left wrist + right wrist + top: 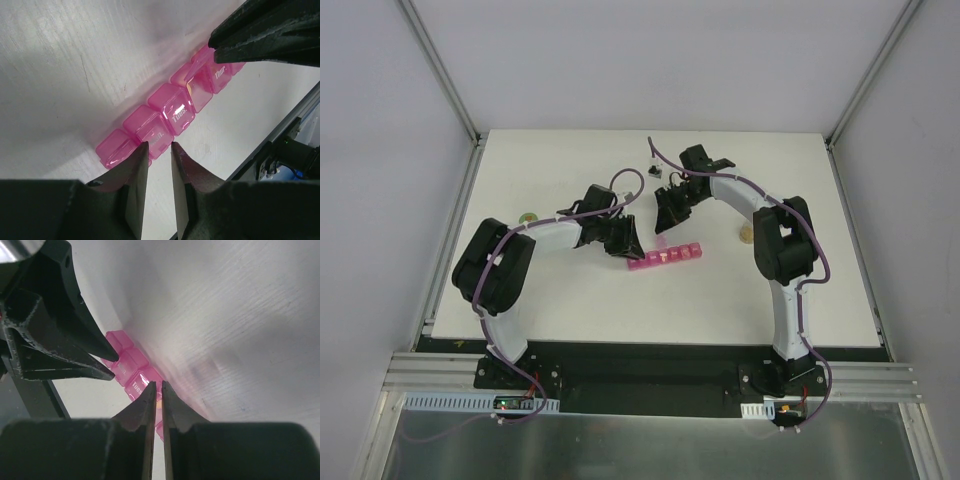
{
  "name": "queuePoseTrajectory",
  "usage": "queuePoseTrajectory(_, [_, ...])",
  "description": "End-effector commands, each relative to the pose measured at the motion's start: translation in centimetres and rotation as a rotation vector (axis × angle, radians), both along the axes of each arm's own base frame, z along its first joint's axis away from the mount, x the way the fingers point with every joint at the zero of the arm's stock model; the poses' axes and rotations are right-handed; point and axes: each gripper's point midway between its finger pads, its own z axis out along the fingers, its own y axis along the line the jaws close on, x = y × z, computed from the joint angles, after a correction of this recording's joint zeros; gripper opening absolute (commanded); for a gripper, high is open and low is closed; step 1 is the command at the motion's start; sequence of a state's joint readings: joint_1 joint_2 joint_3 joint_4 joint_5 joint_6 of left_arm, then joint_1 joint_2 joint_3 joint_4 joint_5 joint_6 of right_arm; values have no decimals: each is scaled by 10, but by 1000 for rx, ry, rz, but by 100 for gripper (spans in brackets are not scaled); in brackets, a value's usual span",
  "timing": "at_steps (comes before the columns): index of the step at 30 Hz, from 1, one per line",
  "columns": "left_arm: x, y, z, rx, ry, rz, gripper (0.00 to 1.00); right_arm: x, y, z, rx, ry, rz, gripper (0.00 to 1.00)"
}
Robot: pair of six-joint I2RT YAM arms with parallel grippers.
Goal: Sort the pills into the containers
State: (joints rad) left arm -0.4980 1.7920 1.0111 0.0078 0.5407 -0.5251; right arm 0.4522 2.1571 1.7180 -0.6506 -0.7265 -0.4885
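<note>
P1: White matte tabletop (580,310) is filling the overhead view, and grey panel walls are boxing it in. What's sitting far left?

P2: One small round olive-yellow disc (527,216) is lying alone near the left edge, well apart from everything else. It's looking too small to identify, and I'm not calling it a pill.

P1: Next over?

P2: Low over the table, the left gripper (157,146) is hovering at the left end of the narrow bright-pink plastic strip of day-labelled compartments (172,107). Its fingers are showing a thin gap, with the tips right at the strip's near edge. I'm not able to tell whether they're nipping the plastic or just standing slightly apart.

P1: Where's the strip?

P2: It's lying flat mid-table between the two grippers, slanting a little. The lids reading "Tues." and "Thur." are looking shut. The lid between them is looking tipped up, and the right gripper (158,384) is pointing down at it.

P1: Right jaws?

P2: They're pressing together, with nothing showing between them. Right of the strip, a small round tan disc (745,236) is lying beside that arm's elbow, apart from the strip.

P1: Progress?

P2: I'm judging it early. A yellowish pill is showing inside the open compartment. Both discs are lying outside the strip, and most lids are looking closed. Opening and filling are looking almost entirely left to do.
</note>
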Motion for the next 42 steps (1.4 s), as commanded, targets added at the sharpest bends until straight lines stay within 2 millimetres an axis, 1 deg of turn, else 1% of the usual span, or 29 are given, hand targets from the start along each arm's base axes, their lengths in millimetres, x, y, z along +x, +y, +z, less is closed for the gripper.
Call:
queuePoseTrajectory(1, [1, 1, -9, 43, 19, 14, 24, -10, 1, 21, 43, -1, 33, 11])
queuePoseTrajectory(5, [1, 3, -13, 54, 25, 15, 24, -8, -2, 18, 22, -11, 21, 11])
queuePoseTrajectory(10, [0, 3, -15, 58, 33, 18, 24, 4, -2, 11, -10, -28, -8, 11])
queuePoseTrajectory(13, [-1, 4, -16, 59, 37, 17, 24, 1, -2, 10, -4, -17, -1, 11])
queuePoseTrajectory(16, [-1, 4, -15, 59, 33, 15, 23, -3, 2, 19, 38, -14, 15, 11])
queuePoseTrajectory(19, [-1, 4, -16, 60, 36, 16, 24, -1, 5, 31, 71, -18, 7, 11])
queuePoseTrajectory(21, [-2, 4, -16, 61, 37, 15, 24, 5, 7, 34, 70, -39, -7, 12])
queuePoseTrajectory(23, [-3, 5, -17, 62, 41, 16, 23, 11, 6, 34, 55, -52, -26, 12])
queuePoseTrajectory(25, [-2, 5, -17, 62, 40, 16, 23, 14, 6, 27, 38, -44, -36, 12])
queuePoseTrajectory(28, [-2, 4, -18, 64, 43, 15, 24, 12, 3, 17, 17, -25, -35, 14])
queuePoseTrajectory(31, [-2, 5, -18, 63, 46, 17, 24, 10, 1, 10, 3, -21, -30, 18])
queuePoseTrajectory(42, [-3, 3, -18, 61, 53, 12, 24, 3, -4, 0, -19, 6, -8, 29])
